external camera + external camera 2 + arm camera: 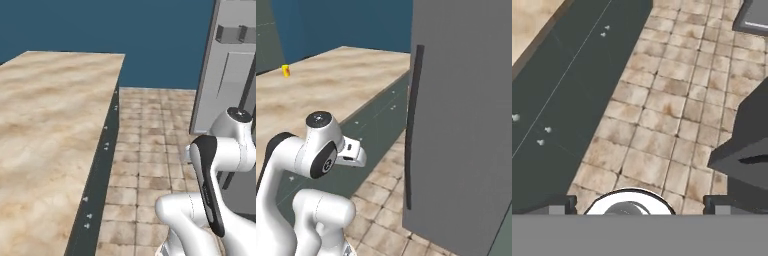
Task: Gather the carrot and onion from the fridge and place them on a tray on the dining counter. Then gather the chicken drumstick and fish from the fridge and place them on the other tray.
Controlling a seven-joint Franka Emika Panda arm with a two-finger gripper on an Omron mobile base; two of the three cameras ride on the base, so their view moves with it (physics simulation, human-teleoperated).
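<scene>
My gripper (640, 206) is open, its two dark fingertips (562, 205) wide apart with nothing between them. It points down at the tiled floor (672, 110). The grey fridge (466, 115) stands to my right with its door open and a long dark handle (413, 125). It also appears at the right edge of the left base view as the fridge (225, 80). The dining counter (50, 130) with a light stone top lies to my left. The carrot, onion, chicken drumstick and fish are hidden. The trays are out of view.
The counter's dark side panel (100, 170) runs along a tiled aisle (145, 140) between counter and fridge. A small yellow object (286, 70) sits far back on the counter (331, 80). A dark corner of the fridge (747, 150) juts in at the hand view's right.
</scene>
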